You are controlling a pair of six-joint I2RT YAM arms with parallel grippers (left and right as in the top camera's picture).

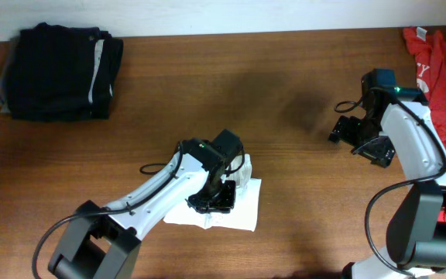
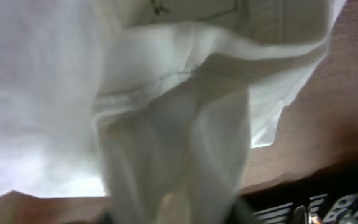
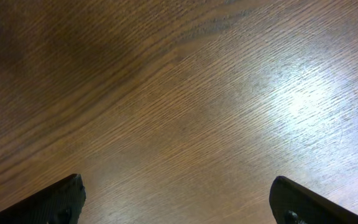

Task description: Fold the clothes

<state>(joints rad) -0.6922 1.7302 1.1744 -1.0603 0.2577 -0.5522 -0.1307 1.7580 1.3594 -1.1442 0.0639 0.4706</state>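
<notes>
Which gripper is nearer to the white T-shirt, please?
Left. The left gripper is on the white T-shirt; the right gripper hangs over bare table, far off.

Shirt [image 1: 246,203]: plain white, w/ thin dark printed lines [image 2: 159,7] in L wrist view. Bench [image 1: 285,70]: mid-brown wood, fine streaky grain, pale glare patch. Folded garment [image 1: 56,70]: black w/ grey-white stripes. Crumpled garment [image 1: 440,58]: red, white lettering. L arm [image 1: 157,186] & R arm [image 1: 416,143]: white shells, black joints. R arm also has a teal block, green light. R jaws: black.
</notes>
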